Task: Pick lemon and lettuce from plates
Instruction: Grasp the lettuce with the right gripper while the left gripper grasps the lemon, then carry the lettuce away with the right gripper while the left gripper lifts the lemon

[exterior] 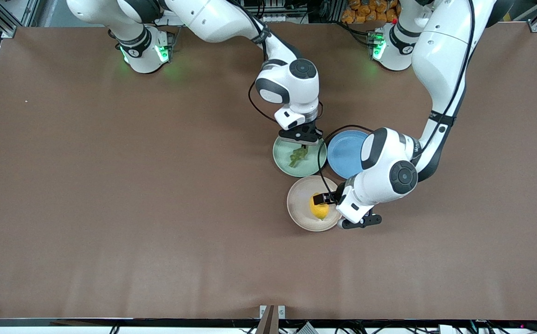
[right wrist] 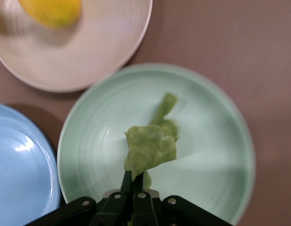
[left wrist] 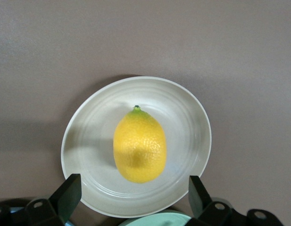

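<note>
Brown matte counter (exterior: 111, 208) carries three round shallow plates clustered near its middle, rims nearly touching.

Pale mint green plate (exterior: 283, 160) sits closest to the robot bases of the two task plates. Blue plate (exterior: 345, 157) lies beside it, toward the left arm's end. Beige-cream plate (exterior: 298, 204) is nearest the front camera.

Right gripper (exterior: 302, 144) is over the mint plate's rim on the bases' side. Its fingers (right wrist: 136, 181) are pressed together, pinching one end of the dark-to-light green wrinkly lettuce leaf (right wrist: 150, 143). The leaf is elongated; in the front view its long axis (exterior: 297, 155) runs from the gripper diagonally toward the front camera and the right arm's end. The pinched part looks broad, crumpled and pale green; the free end is a narrower strip over the plate's floor. Cannot tell whether the free end touches the plate.

Left gripper (exterior: 326, 198) is well above the beige-cream plate and the lemon. Its fingers (left wrist: 65, 193) are spread.

Small oval bright yellow lemon (left wrist: 139, 145) rests in the middle of the beige-cream plate. Its skin is dimpled, with a greenish pointed tip (left wrist: 137, 109). Its long axis runs straight away from the left gripper, tip leading.
</note>
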`<state>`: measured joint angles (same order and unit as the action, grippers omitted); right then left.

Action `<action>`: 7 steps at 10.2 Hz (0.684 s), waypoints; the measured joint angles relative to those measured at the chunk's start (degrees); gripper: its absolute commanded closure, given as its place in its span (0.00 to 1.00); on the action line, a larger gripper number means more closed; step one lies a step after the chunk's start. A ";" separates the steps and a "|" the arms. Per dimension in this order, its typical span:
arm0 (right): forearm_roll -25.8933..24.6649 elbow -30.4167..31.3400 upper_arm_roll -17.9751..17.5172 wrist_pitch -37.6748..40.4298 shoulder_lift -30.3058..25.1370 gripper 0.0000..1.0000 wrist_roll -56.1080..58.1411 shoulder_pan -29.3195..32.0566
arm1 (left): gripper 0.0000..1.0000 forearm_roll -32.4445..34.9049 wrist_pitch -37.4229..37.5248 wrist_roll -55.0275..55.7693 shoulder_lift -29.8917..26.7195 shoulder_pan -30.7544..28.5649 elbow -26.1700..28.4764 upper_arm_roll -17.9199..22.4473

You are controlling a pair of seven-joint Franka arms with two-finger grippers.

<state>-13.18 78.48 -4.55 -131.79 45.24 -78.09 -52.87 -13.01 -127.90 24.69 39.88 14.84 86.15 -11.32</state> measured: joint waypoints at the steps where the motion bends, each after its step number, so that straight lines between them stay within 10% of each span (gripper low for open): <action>1: 0.00 -0.41 -2.28 4.58 -3.45 1.00 3.35 3.30 | 0.00 0.00 0.00 0.00 0.08 -0.01 0.01 0.05; 7: 12.37 0.42 -10.06 34.17 -26.59 1.00 40.52 26.53 | 0.00 0.17 -0.19 0.01 3.66 1.74 0.16 0.09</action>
<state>-0.81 78.90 -14.61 -97.62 18.66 -37.57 -26.34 -12.84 -128.09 24.69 43.54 16.58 86.31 -11.22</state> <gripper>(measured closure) 0.978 0.000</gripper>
